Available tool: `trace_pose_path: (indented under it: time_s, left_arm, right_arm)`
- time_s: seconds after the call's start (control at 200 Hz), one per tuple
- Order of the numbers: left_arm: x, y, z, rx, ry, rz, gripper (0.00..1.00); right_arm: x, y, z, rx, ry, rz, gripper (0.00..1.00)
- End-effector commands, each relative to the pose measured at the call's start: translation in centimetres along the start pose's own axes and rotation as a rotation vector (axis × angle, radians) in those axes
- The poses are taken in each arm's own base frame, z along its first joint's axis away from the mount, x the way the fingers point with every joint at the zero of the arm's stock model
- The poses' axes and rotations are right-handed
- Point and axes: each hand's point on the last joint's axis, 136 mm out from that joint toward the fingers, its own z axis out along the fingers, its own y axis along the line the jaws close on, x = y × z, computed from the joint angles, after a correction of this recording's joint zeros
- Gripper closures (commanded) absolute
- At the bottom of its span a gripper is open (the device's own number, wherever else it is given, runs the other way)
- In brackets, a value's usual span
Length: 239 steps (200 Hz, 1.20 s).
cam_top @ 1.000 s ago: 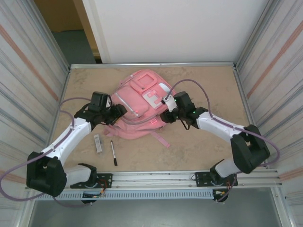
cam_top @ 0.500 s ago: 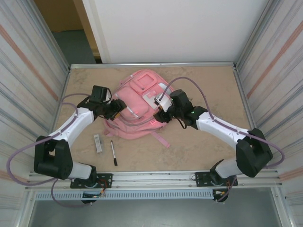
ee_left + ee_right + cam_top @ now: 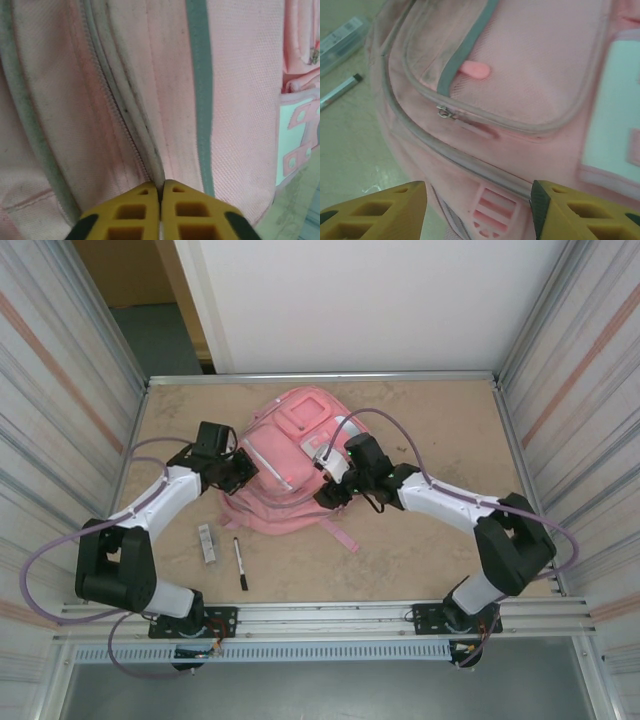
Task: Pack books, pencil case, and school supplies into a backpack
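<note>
Top view: backpack [image 3: 290, 455] at centre; pen [image 3: 240, 563] and whitish bar [image 3: 207, 542] lie lower left, unpacked.
Left wrist view: left gripper [image 3: 161, 200] is pinched together on backpack fabric.
Right wrist view: right gripper [image 3: 477, 200] is spread apart below the zip pull [image 3: 442, 112]. Opening step, apparently; next, grasp that pull.

The left gripper [image 3: 161, 200] is pressing its yellow fingers [image 3: 135, 215] together, pinching a raised seam of the pink backpack [image 3: 240, 100] just beside the zipper [image 3: 107, 100]. A grey trim stripe [image 3: 200, 90] is running up the fabric, with a pale front pocket [image 3: 295, 140] showing at right, above a sliver of tabletop [image 3: 295, 212].
</note>
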Motion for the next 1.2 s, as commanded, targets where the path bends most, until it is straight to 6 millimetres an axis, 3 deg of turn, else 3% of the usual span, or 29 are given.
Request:
trace_pose_path:
  time_s: [0.0, 0.225, 0.466, 0.546, 0.636, 0.782, 0.872, 1.037, 1.112, 1.193]
  left_arm:
    - [-0.9, -4.7, -2.1, 0.118, -0.045, 0.080, 1.00]
    - [1.5, -8.2, -3.7, 0.266, 0.059, 0.053, 1.00]
    - [2.2, -8.4, -4.7, 0.277, 0.048, 0.043, 1.00]
    - [2.4, -8.0, -4.5, 0.272, 0.053, 0.025, 1.00]
    - [2.7, -7.8, -4.4, 0.276, 0.057, 0.015, 1.00]
    - [2.8, -6.9, -4.2, 0.257, 0.038, -0.007, 1.00]
    - [2.7, -6.7, -4.2, 0.252, 0.030, -0.009, 1.00]
    - [2.9, -6.2, -3.9, 0.246, 0.029, -0.033, 1.00]
    - [2.9, -6.2, -3.9, 0.247, 0.028, -0.031, 1.00]
    - [2.9, -6.2, -3.9, 0.246, 0.030, -0.033, 1.00]
  right_arm:
    - [-0.3, 1.4, 1.0, -0.097, -0.008, -0.123, 0.42]
    - [0.2, -0.6, 2.4, -0.113, -0.099, -0.167, 0.42]
    - [-0.2, -1.4, 2.6, -0.073, -0.157, -0.192, 0.47]
    - [-0.1, -1.1, 2.5, -0.091, -0.157, -0.190, 0.57]
    - [-0.2, -0.4, 2.3, -0.108, -0.176, -0.192, 0.76]
    - [-0.3, 1.2, 1.9, -0.138, -0.185, -0.207, 0.87]
    - [-0.4, 1.7, 1.7, -0.136, -0.191, -0.189, 0.86]
    - [-0.4, 1.9, 1.9, -0.135, -0.203, -0.130, 0.74]
    - [-0.1, 1.7, 2.2, -0.110, -0.209, -0.131, 0.66]
    - [0.0, 0.7, 2.5, -0.051, -0.220, -0.132, 0.65]
